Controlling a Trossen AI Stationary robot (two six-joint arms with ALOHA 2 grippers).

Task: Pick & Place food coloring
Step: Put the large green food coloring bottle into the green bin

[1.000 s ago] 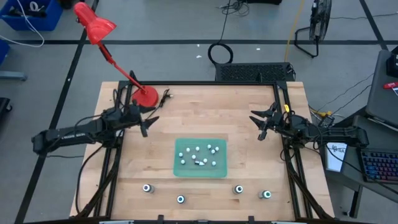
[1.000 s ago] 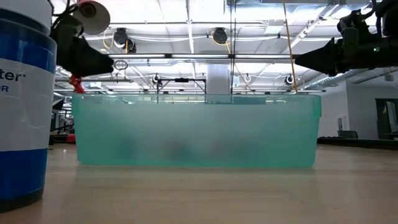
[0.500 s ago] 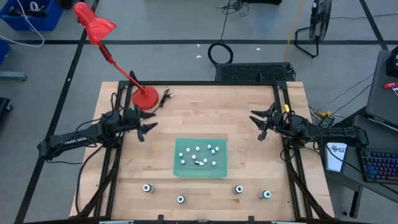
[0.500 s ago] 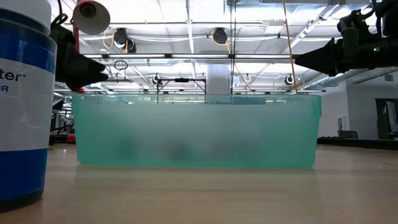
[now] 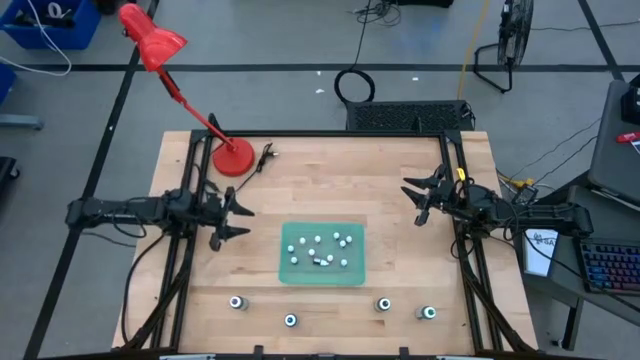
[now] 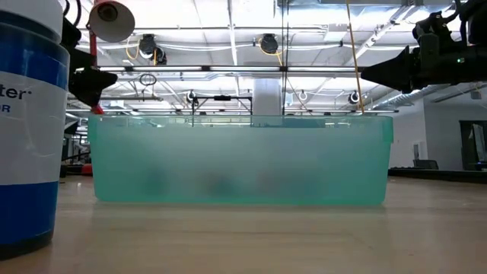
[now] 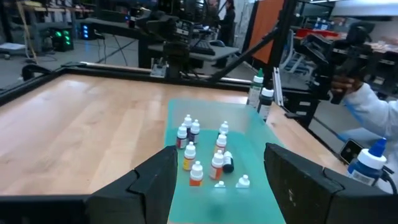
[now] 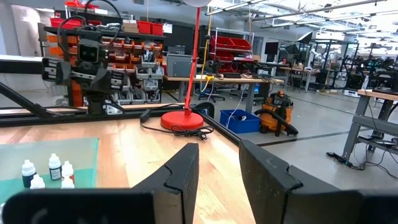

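Note:
Several tiny whitish food coloring bottles (image 5: 320, 248) stand and lie on a flat green tray (image 5: 296, 274) at the table's middle; they also show in the left wrist view (image 7: 205, 155). Four larger dark bottles stand along the near edge (image 5: 237, 302) (image 5: 290, 320) (image 5: 384, 304) (image 5: 428, 313). My left gripper (image 5: 228, 216) hovers open, left of the tray, pointing at it (image 7: 217, 186). My right gripper (image 5: 420, 200) waits open above the table's right side (image 8: 217, 171).
A red desk lamp's base (image 5: 233, 157) sits at the far left of the table. Black frame rails run along both side edges (image 5: 180, 270) (image 5: 470, 270). One blue-labelled bottle (image 6: 27, 122) stands close to the low camera. A person's white sleeve (image 7: 370, 102) shows beyond the table.
My left arm has swung so that its gripper moved toward the table's near edge, coming level with the far-left corner of the tray and still open. The right arm and the bottles have kept still.

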